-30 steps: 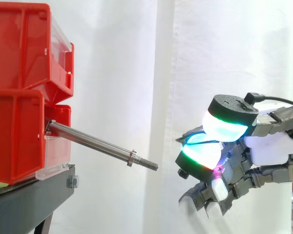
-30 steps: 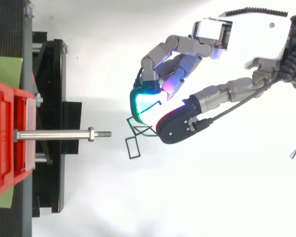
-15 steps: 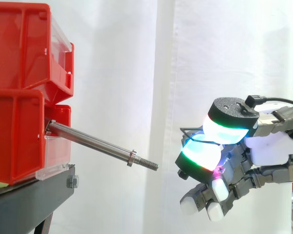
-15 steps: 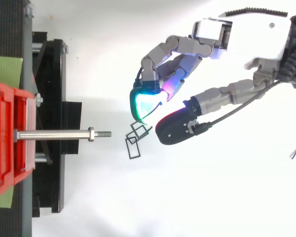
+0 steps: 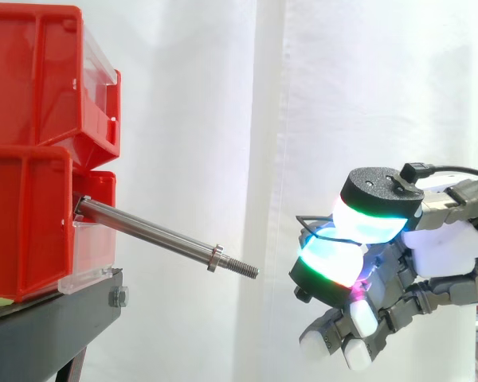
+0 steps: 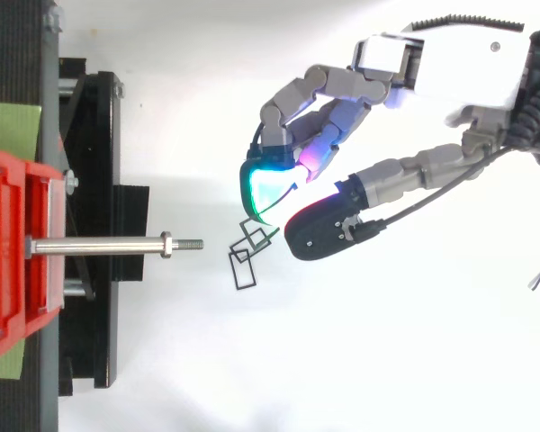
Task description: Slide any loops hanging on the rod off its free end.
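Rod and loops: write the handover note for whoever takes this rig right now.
Hand: shut on the loops, thin black wire rectangles pinched in it and hanging beyond the rod's free end, clear of it.
Rod: sticks out from the red bins, bare along its length.
Done: no loop hangs on the rod.
Left: probably only to put the held loops down somewhere.
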Available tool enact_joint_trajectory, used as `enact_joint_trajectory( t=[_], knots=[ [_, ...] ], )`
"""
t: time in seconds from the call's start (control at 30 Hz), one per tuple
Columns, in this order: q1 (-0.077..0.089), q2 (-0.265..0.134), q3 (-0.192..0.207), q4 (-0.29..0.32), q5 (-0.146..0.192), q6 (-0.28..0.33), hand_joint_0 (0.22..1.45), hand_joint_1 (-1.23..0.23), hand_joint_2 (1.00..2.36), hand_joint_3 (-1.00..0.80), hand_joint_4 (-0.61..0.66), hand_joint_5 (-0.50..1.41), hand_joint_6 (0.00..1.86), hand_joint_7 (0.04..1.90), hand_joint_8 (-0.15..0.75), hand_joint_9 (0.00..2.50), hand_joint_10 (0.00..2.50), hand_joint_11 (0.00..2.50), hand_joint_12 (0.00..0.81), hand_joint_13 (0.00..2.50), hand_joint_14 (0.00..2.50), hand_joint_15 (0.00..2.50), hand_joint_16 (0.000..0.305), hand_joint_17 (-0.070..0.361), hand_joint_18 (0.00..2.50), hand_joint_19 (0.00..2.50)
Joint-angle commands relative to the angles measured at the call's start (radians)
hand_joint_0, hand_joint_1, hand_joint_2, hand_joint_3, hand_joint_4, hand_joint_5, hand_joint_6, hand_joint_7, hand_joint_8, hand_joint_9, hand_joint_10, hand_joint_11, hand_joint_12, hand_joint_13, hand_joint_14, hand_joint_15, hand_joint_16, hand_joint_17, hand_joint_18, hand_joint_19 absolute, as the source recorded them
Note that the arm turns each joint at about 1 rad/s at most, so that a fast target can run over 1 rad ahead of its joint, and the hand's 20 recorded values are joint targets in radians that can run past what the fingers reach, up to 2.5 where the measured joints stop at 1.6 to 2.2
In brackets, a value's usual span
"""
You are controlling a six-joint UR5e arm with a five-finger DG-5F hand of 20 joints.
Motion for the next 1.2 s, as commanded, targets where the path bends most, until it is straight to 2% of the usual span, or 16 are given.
enact_joint_trajectory(
  t=[0.0, 0.03, 0.13, 0.33, 0.57, 0.67, 0.83, 0.93, 1.07, 1.17],
  knots=[
    [0.0, 0.001, 0.0, -0.018, 0.017, 0.014, 0.63, -0.77, 1.01, -0.13, 0.0, -0.11, 0.91, 1.04, 0.281, 1.05, 0.01, 0.34, 0.347, 0.63, 0.0, 0.14, 0.048, 0.109, 0.67, 0.34],
    [0.0, 0.001, 0.0, -0.041, 0.031, 0.025, 0.63, -0.78, 1.01, -0.12, -0.01, -0.11, 0.91, 1.04, 0.282, 1.05, 0.01, 0.34, 0.353, 0.63, 0.0, 0.13, 0.049, 0.111, 0.68, 0.33],
    [0.0, 0.001, 0.0, -0.074, 0.042, 0.042, 0.63, -0.8, 1.01, -0.07, -0.06, -0.1, 0.91, 1.07, 0.285, 1.08, 0.01, 0.34, 0.359, 0.65, 0.0, 0.13, 0.051, 0.114, 0.7, 0.33],
    [0.002, 0.001, 0.0, -0.106, 0.039, 0.054, 0.64, -0.81, 1.0, -0.06, -0.09, -0.1, 0.91, 1.06, 0.285, 1.1, 0.01, 0.35, 0.358, 0.69, 0.0, 0.14, 0.051, 0.116, 0.73, 0.32],
    [0.002, 0.036, 0.0, -0.169, 0.04, 0.051, 0.64, -0.81, 1.0, -0.07, -0.09, -0.1, 0.91, 1.06, 0.29, 1.11, 0.01, 0.36, 0.357, 0.69, 0.0, 0.15, 0.051, 0.115, 0.73, 0.32],
    [0.002, 0.07, 0.0, -0.267, 0.042, 0.054, 0.64, -0.81, 1.01, -0.07, -0.08, -0.1, 0.91, 1.05, 0.292, 1.12, 0.01, 0.36, 0.357, 0.7, 0.01, 0.15, 0.051, 0.115, 0.74, 0.32],
    [0.002, 0.093, 0.0, -0.327, 0.045, 0.061, 0.64, -0.81, 1.01, -0.07, -0.09, -0.1, 0.91, 1.05, 0.291, 1.14, 0.01, 0.38, 0.356, 0.7, 0.01, 0.15, 0.051, 0.114, 0.73, 0.32],
    [0.007, 0.099, 0.0, -0.345, 0.072, 0.082, 0.64, -0.81, 1.01, -0.07, -0.08, -0.1, 0.92, 1.05, 0.293, 1.14, 0.01, 0.37, 0.356, 0.7, 0.0, 0.15, 0.051, 0.114, 0.74, 0.32],
    [0.013, 0.097, 0.0, -0.344, 0.132, 0.096, 0.64, -0.81, 1.01, -0.07, -0.09, -0.1, 0.92, 1.05, 0.289, 1.16, 0.01, 0.38, 0.355, 0.71, 0.01, 0.15, 0.05, 0.113, 0.74, 0.32],
    [0.016, 0.097, 0.0, -0.342, 0.147, 0.094, 0.64, -0.81, 1.01, -0.08, -0.08, -0.1, 0.92, 1.04, 0.292, 1.17, 0.01, 0.39, 0.354, 0.72, 0.01, 0.15, 0.05, 0.113, 0.74, 0.32]
  ],
)
